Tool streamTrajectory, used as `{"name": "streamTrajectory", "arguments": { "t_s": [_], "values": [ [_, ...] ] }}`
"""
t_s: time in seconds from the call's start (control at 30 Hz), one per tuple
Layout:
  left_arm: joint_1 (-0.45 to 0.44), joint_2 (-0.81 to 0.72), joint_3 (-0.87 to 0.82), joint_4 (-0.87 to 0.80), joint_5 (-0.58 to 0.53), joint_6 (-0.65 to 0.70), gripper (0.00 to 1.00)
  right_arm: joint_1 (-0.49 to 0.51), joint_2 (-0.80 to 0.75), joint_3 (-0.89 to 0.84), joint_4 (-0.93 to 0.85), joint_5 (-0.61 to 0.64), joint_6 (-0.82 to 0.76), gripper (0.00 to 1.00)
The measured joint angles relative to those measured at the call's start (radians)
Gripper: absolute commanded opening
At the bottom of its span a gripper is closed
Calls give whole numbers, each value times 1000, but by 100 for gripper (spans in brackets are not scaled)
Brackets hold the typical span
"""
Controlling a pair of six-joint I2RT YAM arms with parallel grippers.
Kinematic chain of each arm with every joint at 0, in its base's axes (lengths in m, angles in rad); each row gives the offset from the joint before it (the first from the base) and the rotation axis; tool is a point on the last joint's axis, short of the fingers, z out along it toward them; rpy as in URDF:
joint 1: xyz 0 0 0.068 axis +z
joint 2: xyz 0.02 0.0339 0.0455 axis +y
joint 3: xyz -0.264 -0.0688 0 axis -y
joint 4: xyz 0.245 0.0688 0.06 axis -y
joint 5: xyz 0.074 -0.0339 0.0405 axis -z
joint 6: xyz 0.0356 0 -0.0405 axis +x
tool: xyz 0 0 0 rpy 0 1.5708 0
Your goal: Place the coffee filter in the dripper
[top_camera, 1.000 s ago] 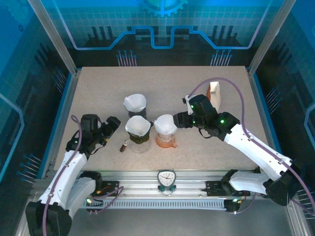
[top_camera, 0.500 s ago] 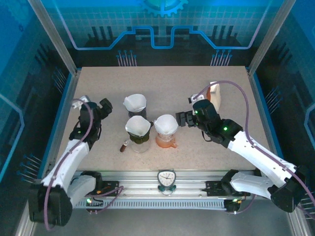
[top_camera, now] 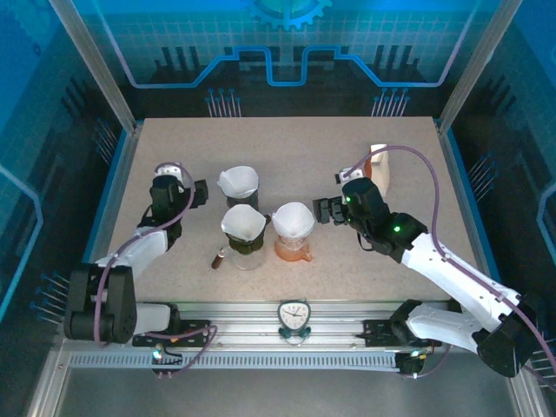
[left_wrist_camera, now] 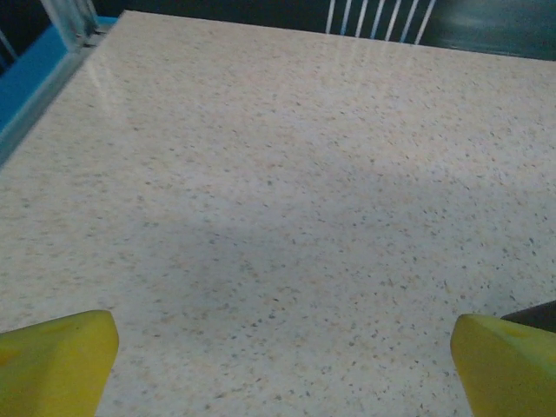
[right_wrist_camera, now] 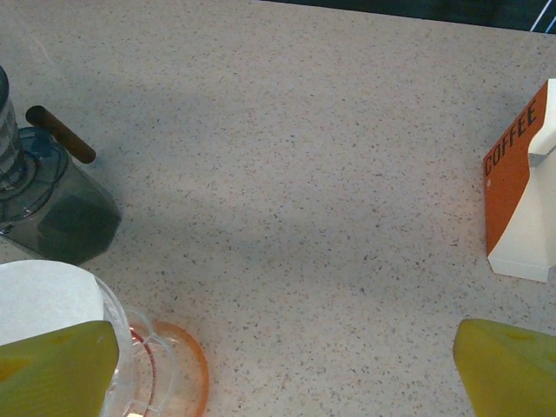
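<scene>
A speckled beige tabletop [top_camera: 295,143] lies inside a blue-lit enclosure. Near its centre a white coffee filter [top_camera: 293,219] sits in the orange-based dripper [top_camera: 294,251]. Close to its left are a filter-lined glass brewer [top_camera: 244,233] and, behind that, a grey brewer [top_camera: 238,186], also lined. The right claw [top_camera: 320,211] hovers just beside the orange dripper, fingers spread wide and holding nothing. The left claw [top_camera: 199,193], equally wide and empty, sits over bare surface left of the group. An orange-and-white carton [top_camera: 379,168] lettered COFFEE stands toward the right edge.
</scene>
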Motion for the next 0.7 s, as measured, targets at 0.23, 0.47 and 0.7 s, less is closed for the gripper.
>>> {"name": "streamTrajectory", "arguments": {
  "t_s": [0.23, 0.47, 0.7],
  "values": [
    [-1, 163, -152, 307, 18, 17, 99, -7, -5, -20, 25, -2, 0, 100],
    [-1, 216, -200, 492, 22, 19, 99, -13, -26, -69, 54, 22, -15, 100],
    [-2, 216, -200, 552, 21, 19, 99, -28, -26, -97, 80, 138, -16, 100]
  ]
}}
